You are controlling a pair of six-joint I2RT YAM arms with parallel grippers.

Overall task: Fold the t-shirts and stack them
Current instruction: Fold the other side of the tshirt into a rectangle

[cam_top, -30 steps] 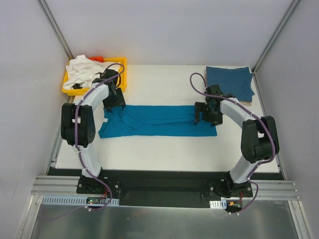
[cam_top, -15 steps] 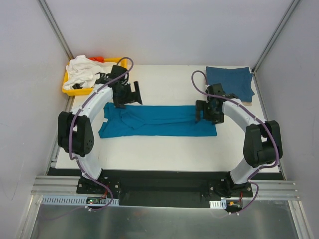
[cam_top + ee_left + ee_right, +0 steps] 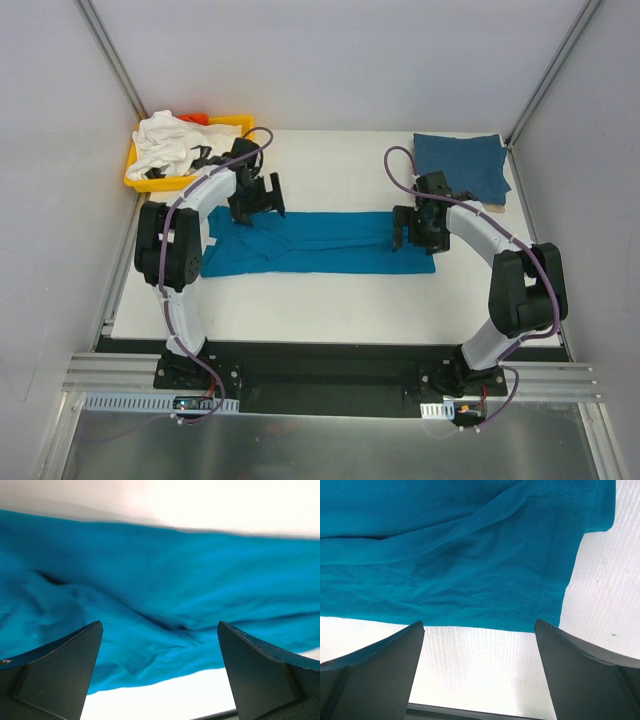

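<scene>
The teal-blue t-shirt lies in a long, lengthwise-folded strip across the middle of the white table. My left gripper is open and empty just above the strip's far edge near its left end; in the left wrist view the wrinkled teal cloth fills the space between the fingers. My right gripper is open and empty over the strip's right end; in the right wrist view the hem lies just ahead of the fingers. The darker blue t-shirt lies folded at the far right. The white t-shirt is bunched in the tray.
A yellow plastic tray stands at the far left corner, with something orange-red behind the white shirt. Grey walls and metal posts enclose the table. The arm bases sit on a black rail at the near edge.
My left gripper moved from the shirt's left end to the right, now open above the far edge. My right gripper stayed almost in place.
</scene>
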